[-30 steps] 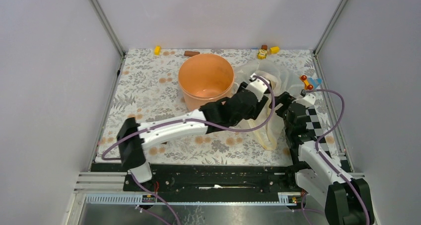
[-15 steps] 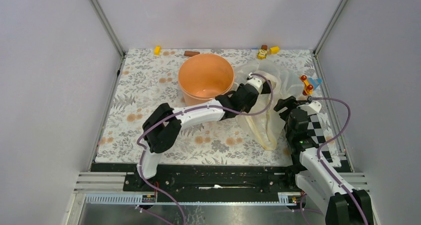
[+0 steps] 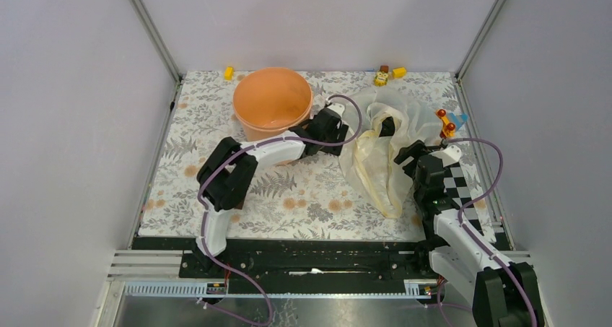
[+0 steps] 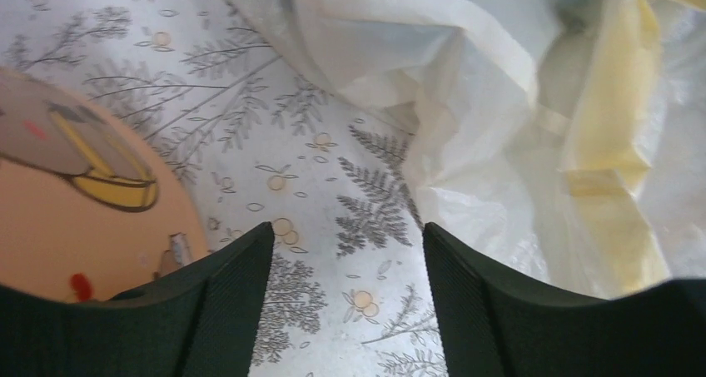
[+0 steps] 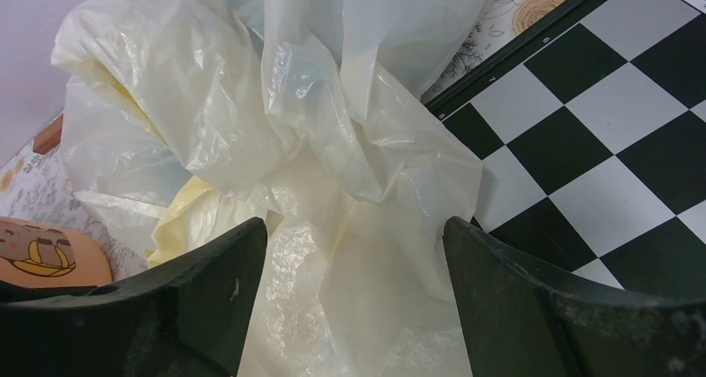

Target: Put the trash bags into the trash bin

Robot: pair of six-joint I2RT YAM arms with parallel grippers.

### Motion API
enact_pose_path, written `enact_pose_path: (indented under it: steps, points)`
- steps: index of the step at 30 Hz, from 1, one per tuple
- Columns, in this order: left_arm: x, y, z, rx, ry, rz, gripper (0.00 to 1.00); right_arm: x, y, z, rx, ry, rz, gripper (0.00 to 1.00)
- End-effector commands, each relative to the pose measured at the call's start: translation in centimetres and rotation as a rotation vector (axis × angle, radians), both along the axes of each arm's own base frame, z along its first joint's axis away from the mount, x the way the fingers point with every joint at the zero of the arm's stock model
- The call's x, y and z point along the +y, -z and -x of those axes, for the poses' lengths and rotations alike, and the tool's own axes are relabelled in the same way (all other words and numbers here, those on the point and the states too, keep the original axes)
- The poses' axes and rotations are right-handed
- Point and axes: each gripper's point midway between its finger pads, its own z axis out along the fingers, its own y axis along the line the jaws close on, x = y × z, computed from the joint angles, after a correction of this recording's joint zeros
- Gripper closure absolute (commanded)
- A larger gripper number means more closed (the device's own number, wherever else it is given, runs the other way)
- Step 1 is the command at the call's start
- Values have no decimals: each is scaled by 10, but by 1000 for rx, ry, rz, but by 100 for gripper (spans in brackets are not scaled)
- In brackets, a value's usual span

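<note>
Left wrist view: left fingers [image 4: 225,310] spread beside trash bin [image 4: 50,235]; right fingers [image 5: 200,302] spread over cream bag [image 5: 333,186].

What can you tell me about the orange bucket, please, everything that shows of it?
The orange bucket is round, slightly tapered, smooth plastic, upright, its open mouth showing nothing inside. It stands on the flowered tablecloth, back and left of centre. A cartoon sticker sits on its wall. The open left gripper is close beside its right side; whether they touch is unclear.
</note>
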Motion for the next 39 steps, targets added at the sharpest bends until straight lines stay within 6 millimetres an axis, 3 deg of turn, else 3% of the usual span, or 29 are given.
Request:
enact_pose_path:
  steps: [1, 6, 9, 12, 16, 24, 27, 29, 31, 35, 39]
  points:
    - [-42, -62, 21, -52, 173, 167, 28, 7, -24, -10, -57, -27, -15, 15]
    - [-60, -108, 37, -161, 253, 253, 30, 8, -29, -8, -67, -35, -11, 15]
    - [-73, -116, 37, -190, 282, 275, 33, 8, -31, -7, -81, -40, -13, 14]
    - [-81, -106, 28, -180, 291, 244, 47, 12, -33, -8, -82, -64, -10, 15]
    - [-92, -82, 17, -137, 295, 184, 42, 13, -33, -8, -75, -74, -4, 15]
    - [-110, -45, 0, -110, 305, 144, 42, 18, -39, -8, -89, -103, -5, 19]
    - [-107, -32, -11, -128, 271, 104, 50, 17, -43, -8, -102, -102, -5, 19]
    - [-108, -33, -14, -141, 274, 95, 75, 18, -44, -7, -107, -105, -6, 19]
    - [-105, -42, -13, -146, 267, 87, 100, 18, -47, -7, -111, -108, -10, 21]
    - [-90, -77, -4, -177, 247, 110, 100, 20, -55, -6, -121, -111, -30, 22]
    - [-69, -118, 19, -204, 231, 180, 100, 19, -66, -3, -111, -98, -41, 22]
